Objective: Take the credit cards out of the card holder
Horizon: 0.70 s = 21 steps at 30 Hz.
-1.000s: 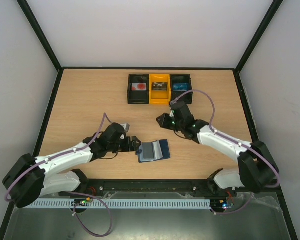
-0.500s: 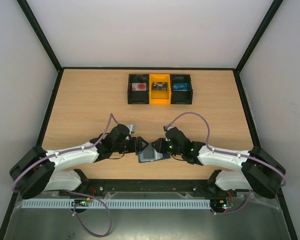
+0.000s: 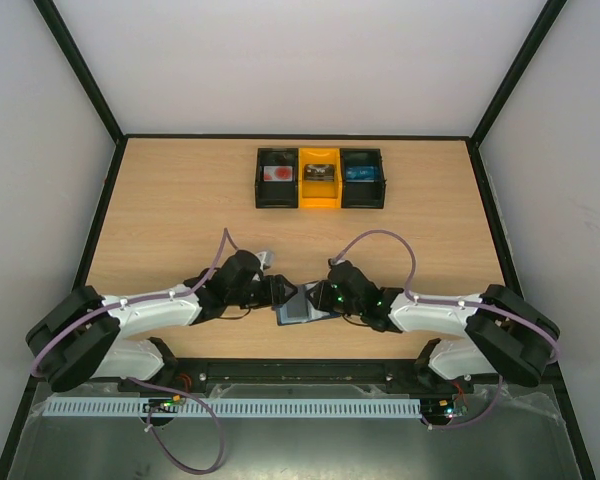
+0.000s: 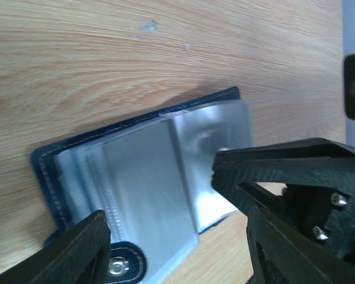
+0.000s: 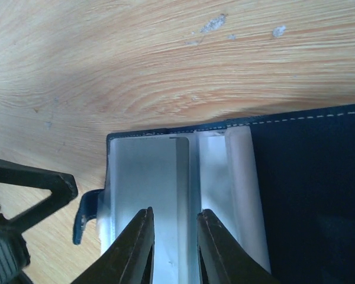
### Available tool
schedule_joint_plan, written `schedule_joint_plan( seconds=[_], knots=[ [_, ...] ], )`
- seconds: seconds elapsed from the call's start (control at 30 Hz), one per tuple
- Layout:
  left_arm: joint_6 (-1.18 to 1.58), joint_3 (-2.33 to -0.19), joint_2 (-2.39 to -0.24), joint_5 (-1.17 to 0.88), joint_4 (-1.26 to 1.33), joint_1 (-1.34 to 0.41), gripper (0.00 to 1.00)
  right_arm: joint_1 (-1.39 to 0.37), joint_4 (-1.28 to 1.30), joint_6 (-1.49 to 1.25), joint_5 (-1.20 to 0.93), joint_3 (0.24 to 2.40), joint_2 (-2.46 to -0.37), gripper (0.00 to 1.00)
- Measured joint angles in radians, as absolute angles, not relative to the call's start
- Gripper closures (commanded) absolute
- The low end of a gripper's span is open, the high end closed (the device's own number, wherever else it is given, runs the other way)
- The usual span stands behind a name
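The card holder (image 3: 300,307) lies open on the table near the front edge, between both grippers. In the left wrist view its navy cover (image 4: 44,171) frames pale grey-blue pockets (image 4: 148,177), with a snap tab (image 4: 121,267) at the near corner. My left gripper (image 4: 160,198) stands open, one finger by the tab and the other just past the holder's edge. My right gripper (image 5: 176,213) hovers over the pockets (image 5: 145,171) with its jaws a narrow gap apart and nothing clamped. A grey sheet with a rounded corner (image 5: 180,151) shows inside one pocket. A blue card (image 3: 360,173) lies in the far right box.
Three small boxes stand in a row at the back: a black one (image 3: 260,190) with a white and red card, a yellow one (image 3: 319,195) with a dark item, and a black one (image 3: 378,190). Black frame rails edge the table. Both arms lie low along the front.
The right arm swung from near the boxes down to the card holder's right side. The left gripper moved in on the holder's left side and its jaws narrowed.
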State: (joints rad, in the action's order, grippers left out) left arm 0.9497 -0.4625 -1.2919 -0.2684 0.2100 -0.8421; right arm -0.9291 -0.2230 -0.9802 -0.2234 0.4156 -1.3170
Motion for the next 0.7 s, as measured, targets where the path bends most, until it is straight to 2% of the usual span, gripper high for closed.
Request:
schedule_joint_plan(
  seconds=[0.17, 0.23, 0.37, 0.53, 0.7],
  knots=[
    [0.934, -0.456, -1.291, -0.223, 0.162, -0.83, 0.52, -0.949, -0.215, -0.978, -0.196, 0.413, -1.322, 0.79],
    [0.927, -0.448, -1.288, -0.213, 0.14, -0.822, 0.53, -0.955, -0.215, -0.978, -0.191, 0.411, -1.323, 0.79],
    [0.923, -0.443, -1.269, -0.199, 0.098, -0.806, 0.53, -0.963, -0.215, -0.976, -0.182, 0.411, -1.333, 0.79],
    [0.924, -0.443, -1.219, -0.202, 0.072, -0.802, 0.45, -0.963, -0.215, -0.973, -0.175, 0.411, -1.356, 0.79],
    [0.96, -0.423, -1.174, -0.259, 0.139, -0.802, 0.43, -0.974, -0.247, -0.979, -0.184, 0.401, -1.384, 0.79]
  ],
)
